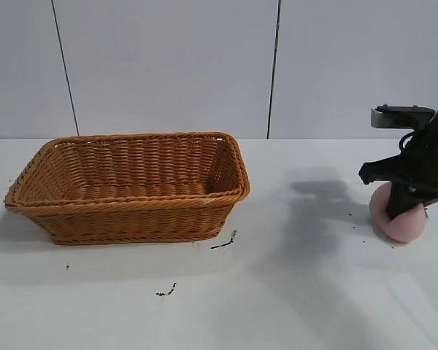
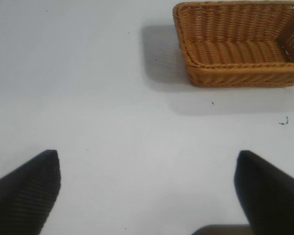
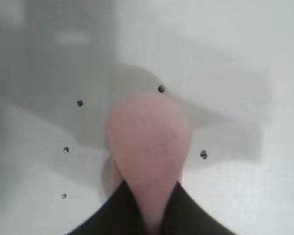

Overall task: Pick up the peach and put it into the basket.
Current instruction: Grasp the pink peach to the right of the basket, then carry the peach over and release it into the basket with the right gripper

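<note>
Peach [image 1: 403,222] is seen on the white table [image 1: 292,292] at the far right, well apart from the empty wicker basket [image 1: 131,211]; lift and transfer are judged outstanding. Right gripper [image 1: 405,211] is angled steeply down, fingers pinched on the peach. Left gripper [image 2: 147,191] is parked, fingers spread wide over bare table.

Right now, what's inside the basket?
Nothing visible: the basket shows only bare woven floor. Its near wall hides a strip. The peach sits outside, in the right claw.
</note>
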Tool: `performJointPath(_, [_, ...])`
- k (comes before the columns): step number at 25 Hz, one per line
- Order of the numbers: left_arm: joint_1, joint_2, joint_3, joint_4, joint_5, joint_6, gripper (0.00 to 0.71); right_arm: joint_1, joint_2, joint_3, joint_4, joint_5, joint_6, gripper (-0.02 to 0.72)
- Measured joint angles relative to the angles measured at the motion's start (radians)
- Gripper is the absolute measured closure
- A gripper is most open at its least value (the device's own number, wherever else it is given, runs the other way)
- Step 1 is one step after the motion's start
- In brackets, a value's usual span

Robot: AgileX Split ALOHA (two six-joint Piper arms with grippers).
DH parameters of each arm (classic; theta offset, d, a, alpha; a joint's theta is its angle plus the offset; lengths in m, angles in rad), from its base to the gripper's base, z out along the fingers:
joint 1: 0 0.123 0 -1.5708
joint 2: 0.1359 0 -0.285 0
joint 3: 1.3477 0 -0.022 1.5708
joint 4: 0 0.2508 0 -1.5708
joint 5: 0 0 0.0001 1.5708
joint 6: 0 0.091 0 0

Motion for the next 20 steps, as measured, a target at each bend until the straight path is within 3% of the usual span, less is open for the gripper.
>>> performJointPath(5, [0.000, 0.000, 0.000, 0.000, 0.000, 0.000, 0.017, 0.000, -0.151, -0.017, -0.001, 0.081, 0.000, 0.718])
performJointPath(10, [0.000, 0.000, 0.000, 0.000, 0.000, 0.000, 0.017, 0.030, -0.238, -0.202, -0.001, 0.243, 0.050, 0.718])
performJointPath(14, [0.000, 0.000, 0.000, 0.000, 0.000, 0.000, 0.017, 0.127, -0.188, -0.394, -0.001, 0.344, 0.106, 0.718])
performJointPath(20, [0.000, 0.000, 0.000, 0.000, 0.000, 0.000, 0.017, 0.345, -0.033, -0.665, -0.001, 0.405, 0.179, 0.718])
